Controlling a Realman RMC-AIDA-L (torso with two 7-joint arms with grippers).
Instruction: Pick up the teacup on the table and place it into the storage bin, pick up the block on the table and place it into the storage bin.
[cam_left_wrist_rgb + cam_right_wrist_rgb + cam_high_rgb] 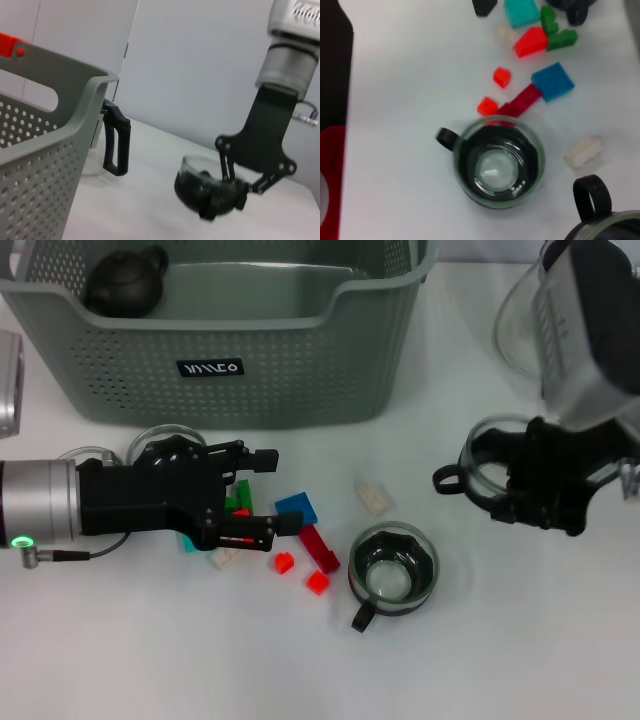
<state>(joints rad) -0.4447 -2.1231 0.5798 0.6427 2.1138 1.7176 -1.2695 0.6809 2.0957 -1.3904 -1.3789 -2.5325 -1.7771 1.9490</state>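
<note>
R gripper (545, 475) is clamped on a glass teacup (490, 465), jaws over its rim, cup lifted just off the white surface (150, 660). L gripper (268, 490) hovers low over the block pile w/ jaws apart, a red block (240, 537) right by the lower finger. Storage bin (240, 370) sits behind, dark teapot (122, 282) already in it. Second teacup (392, 565) waits near centre. Carry the held cup high enough to clear the bin rim; release low inside, away from the teapot.

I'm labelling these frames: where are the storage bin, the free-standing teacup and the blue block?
storage bin (300, 380), head view, perforated front wall.
teacup (498, 161), right wrist view, its glass bottom.
blue block (552, 81), right wrist view, top face.
</note>
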